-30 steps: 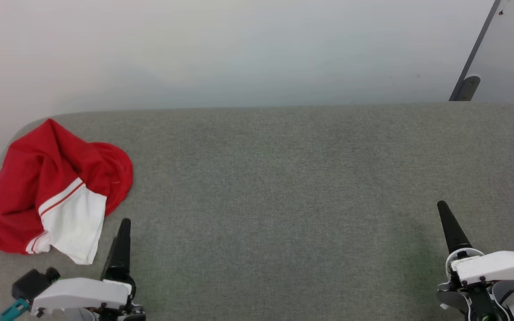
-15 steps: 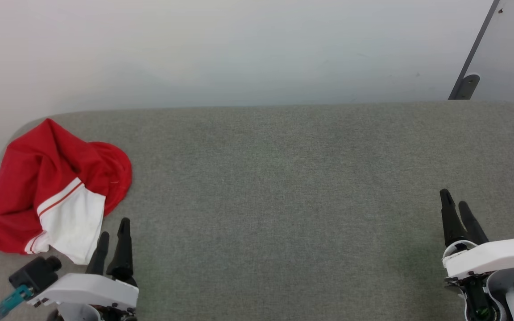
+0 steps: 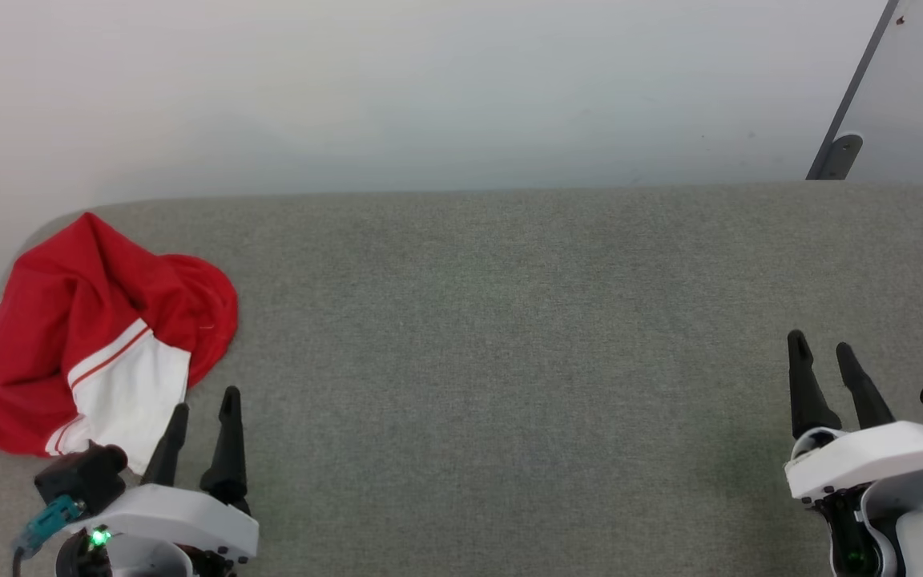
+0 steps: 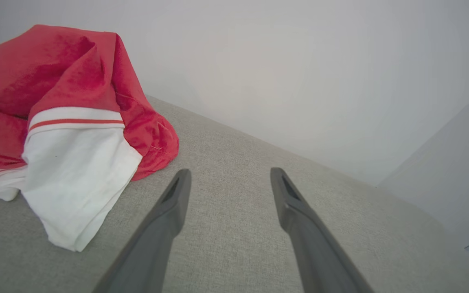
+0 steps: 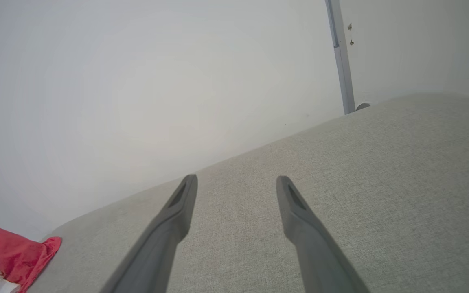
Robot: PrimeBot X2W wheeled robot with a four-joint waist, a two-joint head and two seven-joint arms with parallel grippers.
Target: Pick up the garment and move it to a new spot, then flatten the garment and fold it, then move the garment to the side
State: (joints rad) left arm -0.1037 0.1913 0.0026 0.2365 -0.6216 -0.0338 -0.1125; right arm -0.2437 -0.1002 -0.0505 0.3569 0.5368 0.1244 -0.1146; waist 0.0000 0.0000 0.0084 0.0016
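item: the garment [image 3: 101, 336], bright red soft fabric with a velvety nap, crumpled into a mound, a smooth white cuff panel edged by thin red-and-white stripes draped down its front. it lies at the far left end of a grey woven padded surface [image 3: 509, 361] with rounded corners, backed by a plain pale wall [image 3: 429, 88]. my left gripper [image 3: 205, 401]: two long dark tapered fingers spread wide, empty, just beside the white panel's lower edge, not touching it. my right gripper [image 3: 820, 343]: fingers likewise spread wide, empty, over bare weave, well apart from the garment.
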